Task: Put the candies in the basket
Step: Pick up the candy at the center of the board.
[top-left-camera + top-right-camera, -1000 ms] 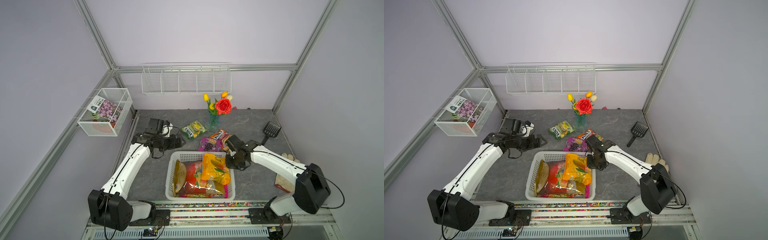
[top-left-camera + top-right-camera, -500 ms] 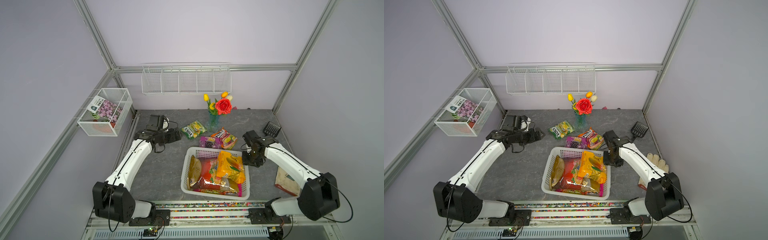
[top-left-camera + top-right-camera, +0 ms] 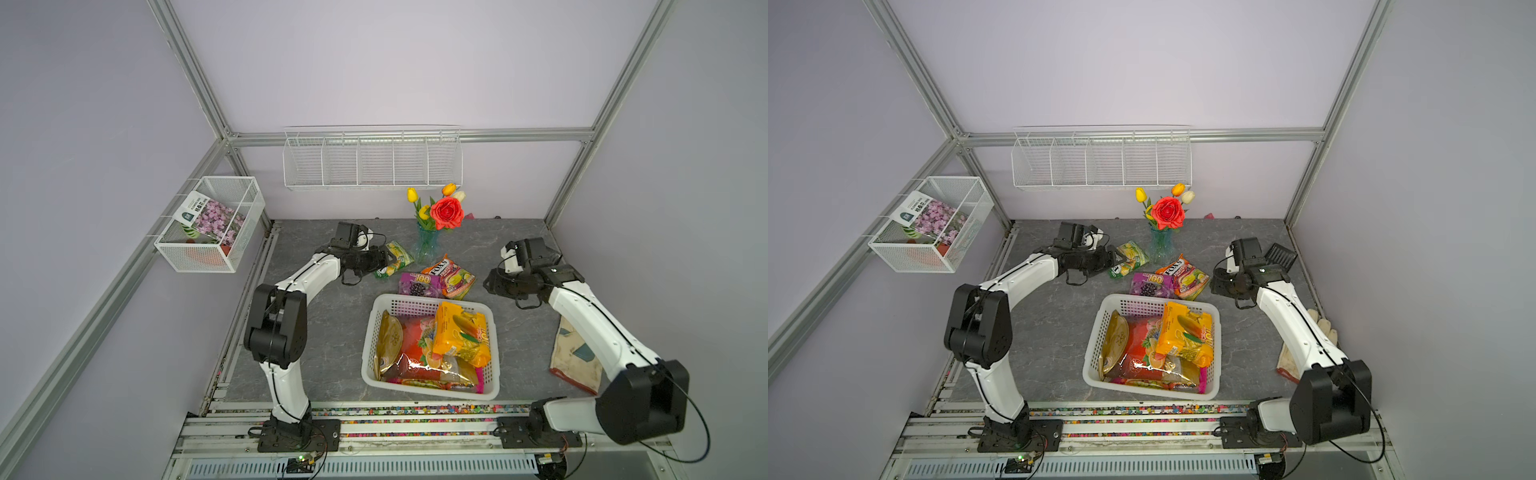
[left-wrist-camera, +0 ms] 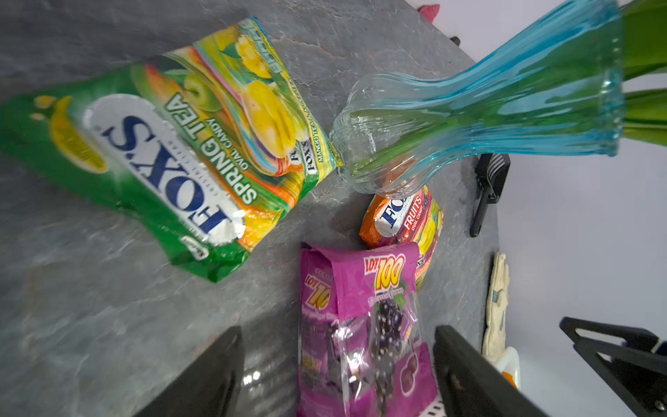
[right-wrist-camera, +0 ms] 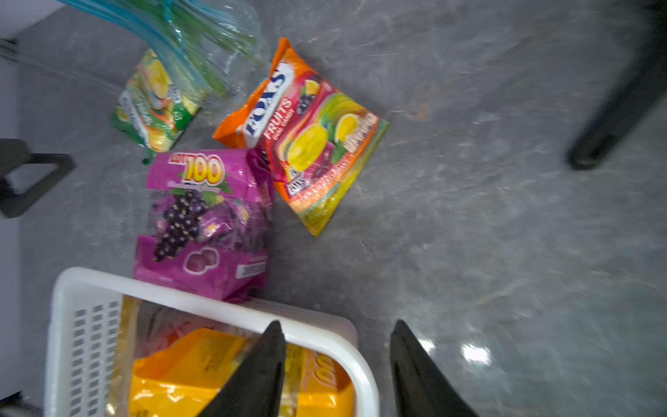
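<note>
Just ahead of my left claw (image 4: 337, 375) lies the green bag (image 4: 173, 151), printed "FOX'S", "SPRING TEA", "OVAL CANDY" and, along one edge, "MANGO TEA" (the rest of that line is too small for me). Between my left claw's fingers I see the purple bag (image 4: 364, 325), marked "LOT 100" twice. Beyond it, the orange bag (image 4: 404, 220) reads "FOX'S", "FRUITS", "OVAL CANDY". From my right claw (image 5: 337, 372), the same orange bag (image 5: 303, 133) shows "FOX'S FRUITS" and the purple one (image 5: 205, 220) "100". Below my right claw, the orange-yellow bag (image 5: 216, 375) in the basket (image 5: 202, 299) carries "100".
</note>
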`<state>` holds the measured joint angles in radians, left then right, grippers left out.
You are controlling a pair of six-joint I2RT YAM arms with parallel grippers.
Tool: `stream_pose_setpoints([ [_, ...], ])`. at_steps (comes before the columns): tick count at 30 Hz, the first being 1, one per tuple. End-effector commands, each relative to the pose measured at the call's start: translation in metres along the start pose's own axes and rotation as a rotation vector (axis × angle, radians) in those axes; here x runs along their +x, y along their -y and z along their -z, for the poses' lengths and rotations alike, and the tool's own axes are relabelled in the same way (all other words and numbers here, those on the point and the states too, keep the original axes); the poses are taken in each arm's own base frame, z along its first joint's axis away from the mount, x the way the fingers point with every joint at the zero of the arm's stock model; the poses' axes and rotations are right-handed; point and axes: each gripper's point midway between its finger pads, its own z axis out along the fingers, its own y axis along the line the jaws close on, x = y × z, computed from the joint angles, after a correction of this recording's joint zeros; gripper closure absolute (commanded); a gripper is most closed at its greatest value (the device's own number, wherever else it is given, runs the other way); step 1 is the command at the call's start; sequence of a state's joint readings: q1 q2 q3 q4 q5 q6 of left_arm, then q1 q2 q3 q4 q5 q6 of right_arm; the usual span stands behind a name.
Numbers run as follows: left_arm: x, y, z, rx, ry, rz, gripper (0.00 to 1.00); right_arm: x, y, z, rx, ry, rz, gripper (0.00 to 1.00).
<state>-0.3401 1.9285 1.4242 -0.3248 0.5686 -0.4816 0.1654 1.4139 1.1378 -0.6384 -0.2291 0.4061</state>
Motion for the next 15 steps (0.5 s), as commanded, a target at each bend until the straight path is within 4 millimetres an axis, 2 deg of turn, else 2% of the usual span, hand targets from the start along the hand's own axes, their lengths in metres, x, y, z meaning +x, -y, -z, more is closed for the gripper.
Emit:
stream_pose_setpoints([
  [1,-0.012,0.015,-0.01,0.101,0.014,-0.049,0.17,-0.017,-0.036,-0.031,-0.248,0.017,0.008,0.49],
  [7,0.0,0.008,-0.038,0.16,-0.052,-0.028,0.24,-0.012,-0.046,-0.085,-0.419,-0.044,-0.066,0.49],
  [11,0.008,0.014,-0.051,0.195,-0.084,-0.029,0.25,-0.009,-0.05,-0.109,-0.496,-0.082,-0.108,0.5],
  [15,0.014,0.016,-0.059,0.199,-0.114,-0.04,0.26,-0.008,-0.053,-0.121,-0.535,-0.089,-0.114,0.49],
])
